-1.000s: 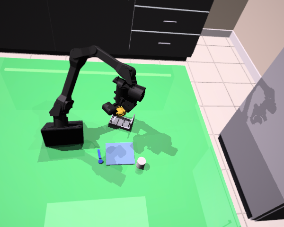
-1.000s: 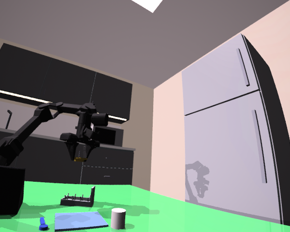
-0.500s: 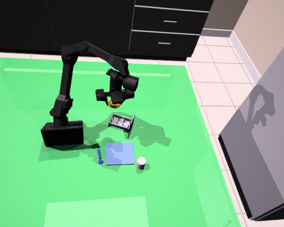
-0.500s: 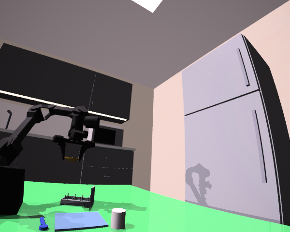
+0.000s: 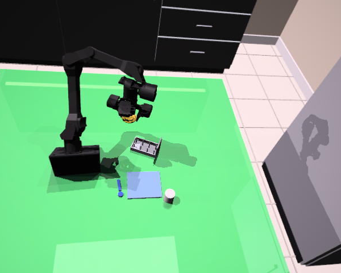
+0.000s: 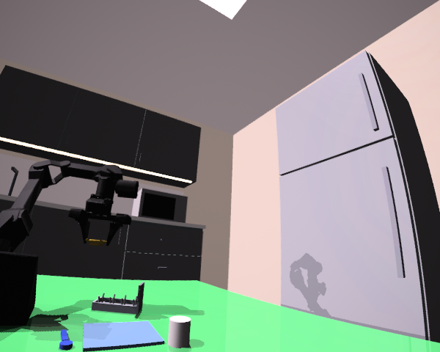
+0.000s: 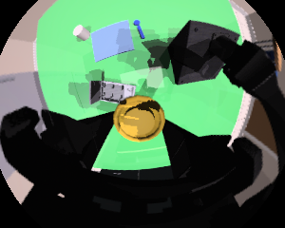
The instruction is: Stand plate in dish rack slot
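Observation:
The yellow round plate [image 5: 129,119] [image 6: 95,243] [image 7: 139,122] is held high above the green surface, lying about level. My gripper [image 5: 129,117] [image 6: 97,240] [image 7: 139,118] is shut on it, with one finger at each side of the rim. The grey dish rack [image 5: 140,153] [image 6: 114,307] [image 7: 94,91] stands on the green surface, well below the plate and a little nearer the front in the top view. It has short pegs in rows and a tall upright panel at its right end in the top and exterior views. No plate is in it.
A blue board [image 5: 144,185] [image 6: 119,335] [image 7: 111,40] lies in front of the rack. A white cylinder [image 5: 169,196] [image 6: 180,331] [image 7: 81,32] stands to its right and a blue spoon-like thing [image 5: 119,185] [image 6: 64,335] [image 7: 142,31] lies to its left. The arm's black base [image 5: 75,161] is left of the rack.

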Motion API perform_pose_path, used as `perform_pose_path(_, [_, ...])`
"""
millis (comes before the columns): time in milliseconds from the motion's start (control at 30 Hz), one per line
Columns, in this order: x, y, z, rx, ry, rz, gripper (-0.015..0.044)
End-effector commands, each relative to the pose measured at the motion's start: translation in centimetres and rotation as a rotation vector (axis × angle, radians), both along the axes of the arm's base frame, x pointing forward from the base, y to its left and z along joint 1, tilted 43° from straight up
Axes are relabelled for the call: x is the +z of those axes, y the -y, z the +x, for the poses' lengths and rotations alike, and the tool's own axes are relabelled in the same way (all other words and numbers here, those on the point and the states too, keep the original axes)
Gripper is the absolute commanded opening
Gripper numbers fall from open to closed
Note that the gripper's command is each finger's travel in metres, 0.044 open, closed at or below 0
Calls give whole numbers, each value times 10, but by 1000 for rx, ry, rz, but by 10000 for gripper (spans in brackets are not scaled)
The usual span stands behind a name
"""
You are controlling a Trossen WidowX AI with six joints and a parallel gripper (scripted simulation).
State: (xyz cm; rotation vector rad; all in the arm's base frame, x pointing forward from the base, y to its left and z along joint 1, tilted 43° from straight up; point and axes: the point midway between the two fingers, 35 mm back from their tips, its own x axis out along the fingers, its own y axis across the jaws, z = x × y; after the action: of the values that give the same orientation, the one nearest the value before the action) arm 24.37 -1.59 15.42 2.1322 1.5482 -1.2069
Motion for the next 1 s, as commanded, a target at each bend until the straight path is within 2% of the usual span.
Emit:
perform_pose_path(0, [1, -4, -3, -33, -33, 9, 0])
perform_pose_path(167, [-5, -5, -4, -4, -29, -25, 0])
perform_pose_path(967, [-84, -17, 0, 412, 113, -586, 0])
